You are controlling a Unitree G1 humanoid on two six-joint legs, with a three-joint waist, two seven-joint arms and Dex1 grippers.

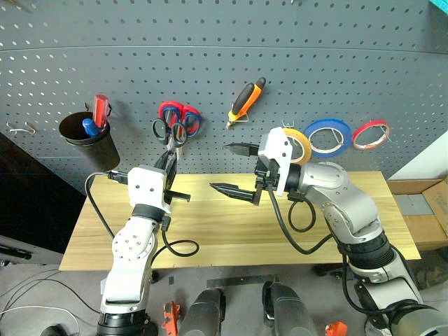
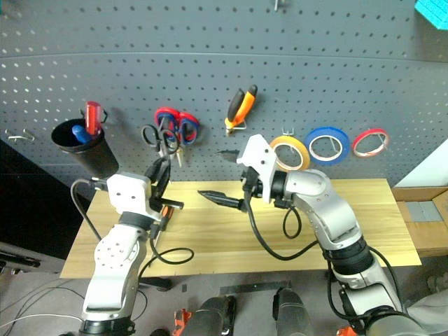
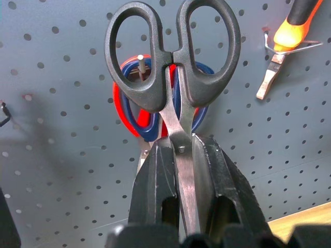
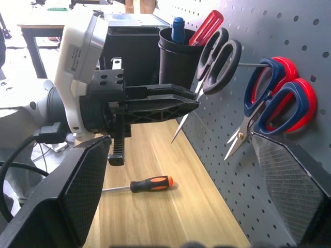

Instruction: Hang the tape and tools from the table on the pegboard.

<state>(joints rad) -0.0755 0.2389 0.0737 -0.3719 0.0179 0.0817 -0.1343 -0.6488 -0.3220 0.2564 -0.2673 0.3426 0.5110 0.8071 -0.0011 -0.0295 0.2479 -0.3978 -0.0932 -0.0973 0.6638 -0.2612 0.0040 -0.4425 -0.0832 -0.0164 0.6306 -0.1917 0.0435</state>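
Right wrist view: screwdriver point(image 4: 150, 184) on table point(image 4: 155, 217) | left pincer point(image 3: 181, 170) clamps scissors point(image 3: 173, 67) | right pincer point(image 1: 234, 168) apart

You see a dark grey pegboard point(image 1: 210, 42) dotted with regular holes, a light yellow wood-grain table point(image 1: 231, 238), black-looped steel scissors point(image 3: 173, 77), red-and-blue scissors point(image 4: 274, 98), orange-and-black pliers point(image 1: 246, 99), a yellow-tan tape point(image 1: 299, 143), a blue ring point(image 1: 327, 136) and a red ring point(image 1: 371, 134).
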